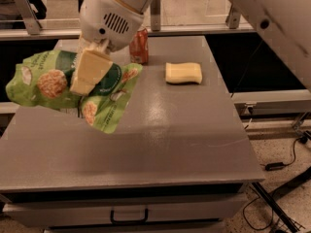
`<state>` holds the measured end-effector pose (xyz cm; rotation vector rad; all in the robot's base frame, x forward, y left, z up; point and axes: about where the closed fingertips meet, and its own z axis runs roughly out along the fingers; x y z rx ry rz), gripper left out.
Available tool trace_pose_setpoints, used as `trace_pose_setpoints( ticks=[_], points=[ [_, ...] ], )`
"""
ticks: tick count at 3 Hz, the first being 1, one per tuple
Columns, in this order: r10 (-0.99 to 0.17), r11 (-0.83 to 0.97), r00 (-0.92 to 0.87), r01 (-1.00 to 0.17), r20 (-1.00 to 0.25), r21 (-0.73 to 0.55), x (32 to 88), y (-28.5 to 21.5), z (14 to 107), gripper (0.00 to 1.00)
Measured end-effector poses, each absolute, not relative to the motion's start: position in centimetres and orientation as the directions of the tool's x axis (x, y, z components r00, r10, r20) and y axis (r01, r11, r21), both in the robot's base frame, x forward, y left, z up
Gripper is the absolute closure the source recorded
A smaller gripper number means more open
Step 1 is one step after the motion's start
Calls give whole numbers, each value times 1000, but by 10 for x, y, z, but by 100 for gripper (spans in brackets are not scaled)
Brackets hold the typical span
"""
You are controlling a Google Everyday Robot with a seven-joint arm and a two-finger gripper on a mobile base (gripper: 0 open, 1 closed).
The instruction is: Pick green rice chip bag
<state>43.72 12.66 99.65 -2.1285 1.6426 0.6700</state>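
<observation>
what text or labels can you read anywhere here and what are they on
Nothing can be read outright.
green rice chip bag: white lettering on its dark green oval, too blurred to read, partly covered by the gripper, which is clamped on the bag above the left side of the table.
orange soda can: markings too blurred to read.
yellow sponge: no text.
</observation>
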Motion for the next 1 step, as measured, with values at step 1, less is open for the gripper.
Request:
trace_pose_setpoints(
  ticks=[1],
  points=[
    [-790, -255, 210, -967, -577, -3, 437, 127, 999, 100]
  ],
)
